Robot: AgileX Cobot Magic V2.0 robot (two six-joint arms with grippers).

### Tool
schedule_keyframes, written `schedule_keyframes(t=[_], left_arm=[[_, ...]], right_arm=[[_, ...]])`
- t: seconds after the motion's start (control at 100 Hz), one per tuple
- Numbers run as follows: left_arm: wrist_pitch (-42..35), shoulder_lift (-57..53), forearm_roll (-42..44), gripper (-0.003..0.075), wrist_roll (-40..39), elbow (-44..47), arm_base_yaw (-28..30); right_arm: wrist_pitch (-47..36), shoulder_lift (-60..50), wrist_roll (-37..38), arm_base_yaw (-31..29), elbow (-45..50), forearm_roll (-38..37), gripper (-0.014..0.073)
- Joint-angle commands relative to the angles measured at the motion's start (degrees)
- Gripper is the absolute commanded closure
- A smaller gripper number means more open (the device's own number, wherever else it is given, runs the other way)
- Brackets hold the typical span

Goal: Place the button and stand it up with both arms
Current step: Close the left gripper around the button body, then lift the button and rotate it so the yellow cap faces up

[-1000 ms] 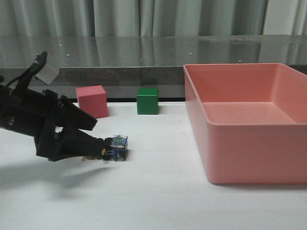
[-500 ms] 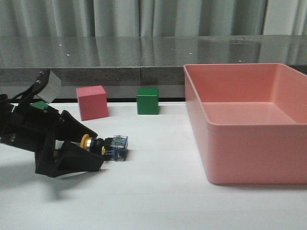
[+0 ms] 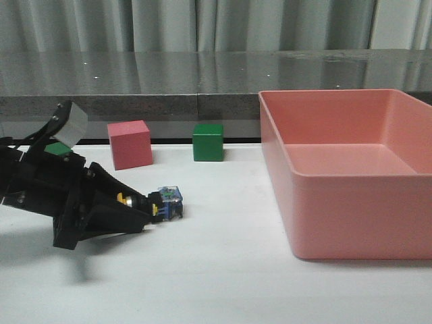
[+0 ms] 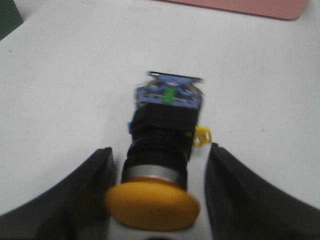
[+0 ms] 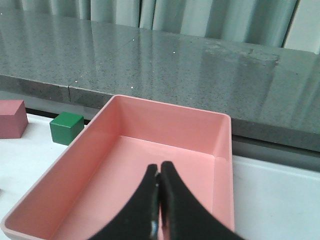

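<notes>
Yellow cap first: the button (image 3: 156, 203) lies on its side on the white table (image 3: 223, 283), left of centre in the front view, its clear-blue base pointing toward the right of the frame and the cap tucked in between the dark fingers. The left gripper (image 3: 147, 214) sits low at the left edge of the frame, fingers spread wide either side of the button. From the left wrist camera the button (image 4: 162, 150) fills the middle, cap nearest the lens, and there's white table visible between its black body and each finger (image 4: 75, 195), so nothing is clamped.

Over in the right wrist view, the right gripper (image 5: 159, 210) has its fingers pressed together with nothing between them, hanging above the pink bin (image 5: 220, 165). In the front view that bin (image 3: 337, 223) takes up the right side. Behind the button, near the table's back edge, a pink cube (image 3: 129, 143) and a green cube (image 3: 207, 142) stand apart from each other.
</notes>
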Motion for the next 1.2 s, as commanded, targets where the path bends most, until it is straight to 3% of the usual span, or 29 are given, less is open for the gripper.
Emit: schedule_keyframes(t=[0.0, 0.21, 0.35, 0.46, 0.66, 0.86, 1.03, 1.19], left_arm=[[1.68, -1.81, -0.73, 0.0496, 0.03, -0.79, -0.31], [2.44, -2.09, -0.47, 0.074, 0.03, -0.79, -0.2], [2.08, -5.34, 2.6, 0.0739, -0.09, -0.79, -0.2], [0.2, -10.33, 4.11, 0.0739, -5.54, -0.79, -0.2], [-11.86, -23.0, 9.41, 0.0739, -17.77, -2.29, -0.56], [-12.73, -30.33, 36.35, 0.0739, -45.82, -13.64, -1.56], [-2.98, -30.04, 61.56, 0.0739, -71.27, -27.06, -5.79], [3.1, -27.68, 82.08, 0.0739, -86.73, -37.05, -11.53]], right_arm=[[-3.83, -0.17, -0.03, -0.35, -1.56, 0.4, 0.0655], [-3.83, -0.17, -0.03, -0.35, -1.56, 0.4, 0.0655], [-3.83, -0.17, -0.03, -0.35, -1.56, 0.4, 0.0655], [-3.83, -0.17, -0.03, -0.35, -1.56, 0.4, 0.0655], [-3.83, -0.17, -0.03, -0.35, -1.56, 0.4, 0.0655], [-3.83, -0.17, -0.03, -0.35, -1.56, 0.4, 0.0655], [-3.83, -0.17, -0.03, -0.35, -1.56, 0.4, 0.0655], [-3.83, -0.17, -0.03, -0.35, -1.56, 0.4, 0.0655]])
